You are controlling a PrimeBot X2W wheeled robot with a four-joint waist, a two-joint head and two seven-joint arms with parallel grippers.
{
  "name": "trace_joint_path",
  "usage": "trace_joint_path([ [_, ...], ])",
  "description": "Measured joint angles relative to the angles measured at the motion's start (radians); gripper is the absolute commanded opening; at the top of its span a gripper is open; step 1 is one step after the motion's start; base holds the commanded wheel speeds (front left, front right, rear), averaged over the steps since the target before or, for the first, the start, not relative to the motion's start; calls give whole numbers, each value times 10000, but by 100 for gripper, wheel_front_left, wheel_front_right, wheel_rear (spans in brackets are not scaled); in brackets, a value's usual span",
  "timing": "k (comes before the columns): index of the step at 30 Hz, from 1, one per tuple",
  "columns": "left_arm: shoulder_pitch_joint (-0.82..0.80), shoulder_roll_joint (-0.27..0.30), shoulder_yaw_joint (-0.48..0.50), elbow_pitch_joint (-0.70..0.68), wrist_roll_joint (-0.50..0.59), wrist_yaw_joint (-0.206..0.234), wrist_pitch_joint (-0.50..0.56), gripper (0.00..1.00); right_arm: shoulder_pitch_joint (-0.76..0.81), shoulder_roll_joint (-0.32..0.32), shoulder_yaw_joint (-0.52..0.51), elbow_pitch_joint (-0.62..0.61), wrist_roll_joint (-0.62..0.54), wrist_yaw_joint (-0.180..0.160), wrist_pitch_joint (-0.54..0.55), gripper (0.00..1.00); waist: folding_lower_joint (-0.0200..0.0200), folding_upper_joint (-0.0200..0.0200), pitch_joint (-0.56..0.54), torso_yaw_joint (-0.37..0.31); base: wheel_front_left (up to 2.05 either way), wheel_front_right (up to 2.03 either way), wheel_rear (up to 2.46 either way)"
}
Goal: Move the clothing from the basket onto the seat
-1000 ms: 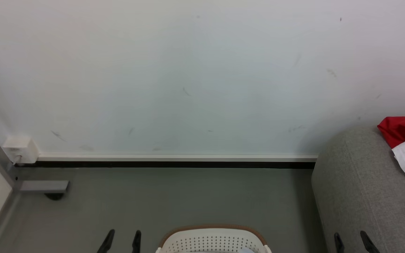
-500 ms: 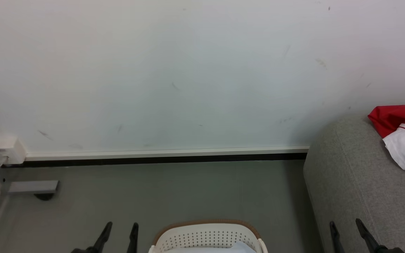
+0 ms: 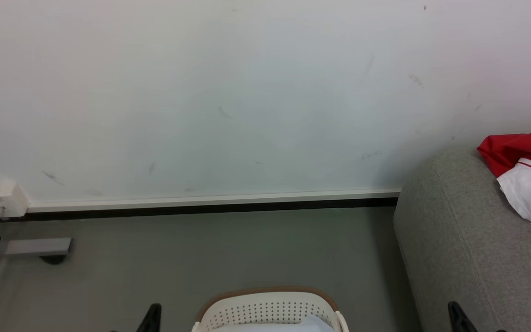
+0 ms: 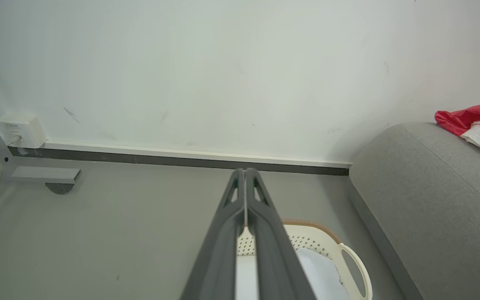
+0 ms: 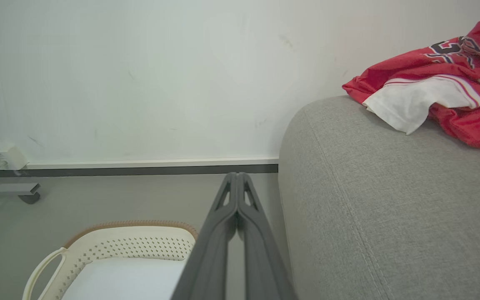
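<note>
The red clothing (image 3: 519,150), with a white panel and stripe trim, lies crumpled on top of the grey seat (image 3: 468,249) at the right; it is also in the right wrist view (image 5: 423,79) and the left wrist view (image 4: 467,118). The cream basket (image 3: 268,292) with its brown rim stands on the floor at the bottom centre, left of the seat, and a pale white surface shows inside it (image 5: 131,246). My left gripper (image 4: 245,171) is shut on nothing, left of the basket (image 3: 154,310). My right gripper (image 5: 236,174) is shut on nothing, beside the seat's corner (image 3: 454,308).
A white wall with a white and black baseboard (image 3: 210,205) runs behind the grey floor (image 3: 210,249). A white socket box (image 3: 0,198) and a grey metal frame foot on a caster (image 3: 39,247) stand at the far left.
Both grippers' fingers stood apart before and are now pressed together and lower in the head view. The camera shifted slightly, so the seat and clothing sit a little higher and further left.
</note>
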Motion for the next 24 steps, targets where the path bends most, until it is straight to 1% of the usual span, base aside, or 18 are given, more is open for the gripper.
trace_joint_path([
  [12, -146, 0, 215, -121, -2372, -4, 535, 0, -95, 0, -211, -222, 2290, 0, 546, 0, 0, 0, 50, 1, 0, 0, 0],
  [24, -334, 0, 405, -234, -4355, -8, 1014, 0, -267, 0, -374, -443, 4305, 0, 1037, 0, 0, 0, 98, 2, 0, 0, 0],
])
